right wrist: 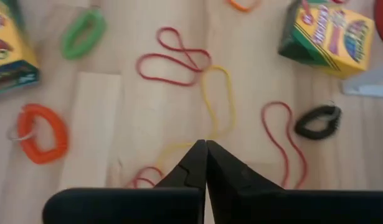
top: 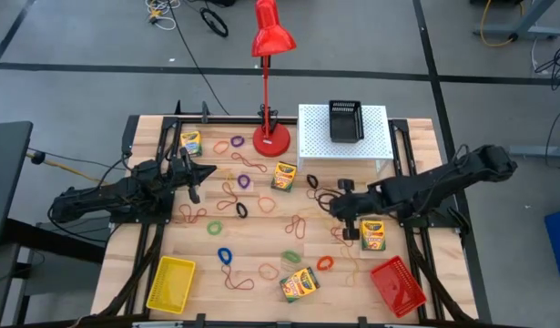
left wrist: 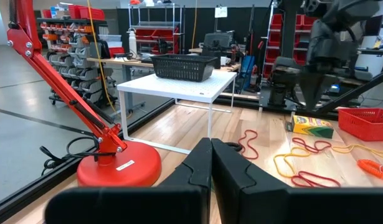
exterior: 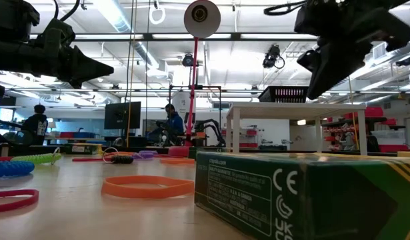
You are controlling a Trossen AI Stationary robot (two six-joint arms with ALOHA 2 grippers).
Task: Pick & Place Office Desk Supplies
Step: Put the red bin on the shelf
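Hovering over the counter (top: 261,239), the right end effector (right wrist: 205,146) is pressed together at a yellow rubber band (right wrist: 217,102)'s six o'clock end; whether it pinches the band, I cannot tell. Lifting could come up empty. Left end effector (top: 199,173) waits, closed.

Bright, even overhead light; ceiling strip lights (exterior: 118,17) glare in low view. Soft shadows on table (top: 261,239). Low view: near crayon box (exterior: 305,197) sharp. Right wrist view soft overall; red lamp (top: 270,41) sharp from above.
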